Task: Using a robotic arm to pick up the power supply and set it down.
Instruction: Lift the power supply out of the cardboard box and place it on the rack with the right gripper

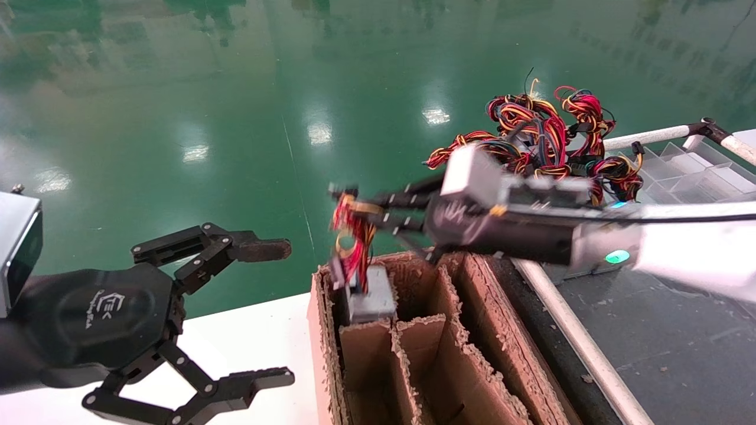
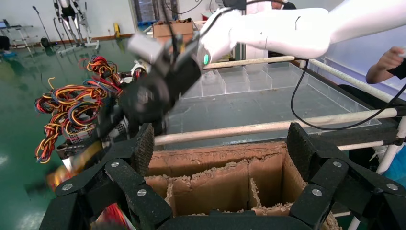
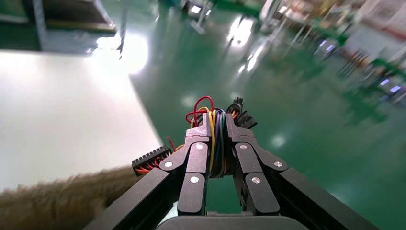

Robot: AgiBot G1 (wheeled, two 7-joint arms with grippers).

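Dangling grey power supply (image 1: 371,298), red-yellow wires in right gripper (image 1: 348,206)

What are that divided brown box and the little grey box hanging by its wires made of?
The divided box looks like raw corrugated cardboard: matte brown with ragged, fuzzy edges. The power supply, hanging by its wires from the right gripper, seems to be dull grey sheet metal, though that is uncertain.

bright overhead light | glare on green floor (image 1: 177,118) | right arm (image 1: 679,248) motion-blurred

right pincer (image 1: 348,215) pinching wires | power supply (image 1: 371,295) apparently in box slot (image 1: 366,354)
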